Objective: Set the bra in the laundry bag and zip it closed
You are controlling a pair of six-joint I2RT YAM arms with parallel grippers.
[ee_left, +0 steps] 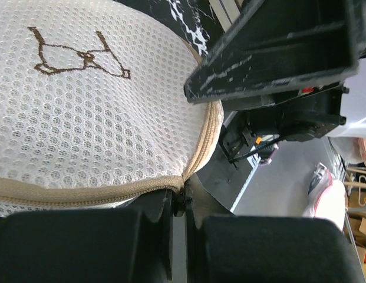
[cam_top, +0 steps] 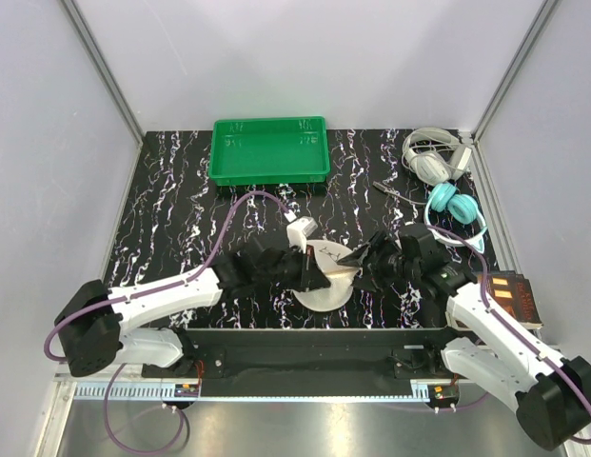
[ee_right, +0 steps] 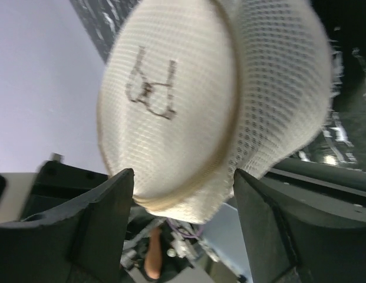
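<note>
Cream honeycomb-mesh bag (ee_left: 94,130), brown stitched mark (ee_left: 82,58), beige zip (ee_left: 82,192); green tray (cam_top: 269,152); black table (cam_top: 171,219) veined white; teal headphones (cam_top: 454,203).

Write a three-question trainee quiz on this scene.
1. True or false: the bag lies in the tray.
2. Which pincer pinches the bag's zip seam?
3. In the top view, the bag sits: A. between the two pincers; B. behind the tray; C. on the headphones.
Key: 1 false; 2 the left pincer; 3 A.
</note>
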